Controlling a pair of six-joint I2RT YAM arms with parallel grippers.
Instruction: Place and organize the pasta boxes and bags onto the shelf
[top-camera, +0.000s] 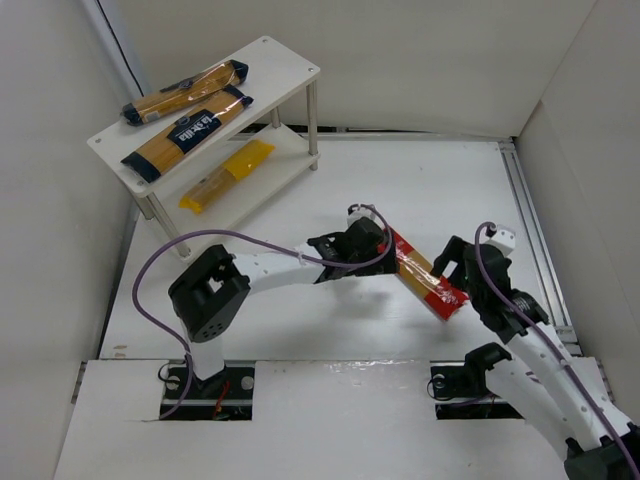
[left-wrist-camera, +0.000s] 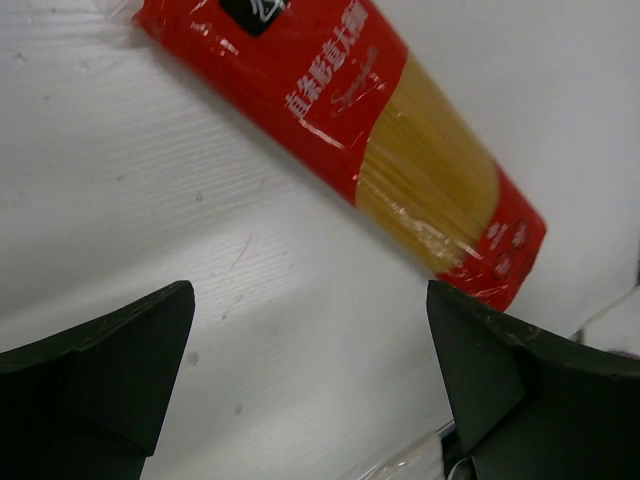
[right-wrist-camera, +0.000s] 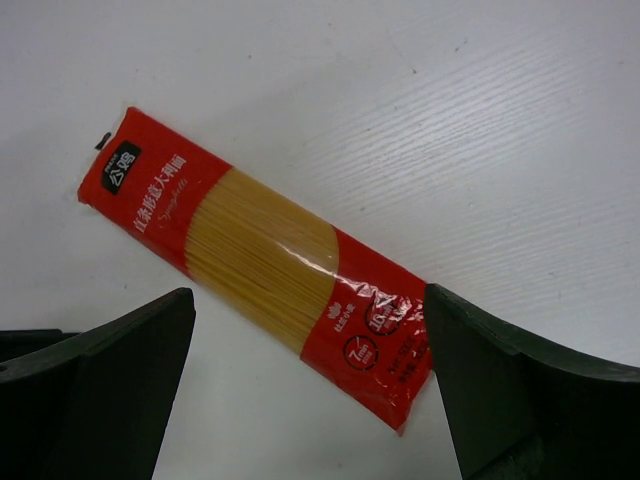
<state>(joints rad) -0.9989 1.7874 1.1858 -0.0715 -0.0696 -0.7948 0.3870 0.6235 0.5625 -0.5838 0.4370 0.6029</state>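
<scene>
Fingers (left-wrist-camera: 100, 370) wide on your left gripper (left-wrist-camera: 310, 295) and right gripper (right-wrist-camera: 309, 292), both empty; straddle the red packet (right-wrist-camera: 255, 265) squarely at mid-length, then squeeze gently.

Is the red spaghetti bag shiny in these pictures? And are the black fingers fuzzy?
Left wrist view: the red packet is very close and a little soft, with small white glints on its wrap; the fingers are dark shapes with hardly any detail. Right wrist view: the red packet is sharper, with glints near its lower end. Top external view: the light is even and the shadows are faint.
</scene>
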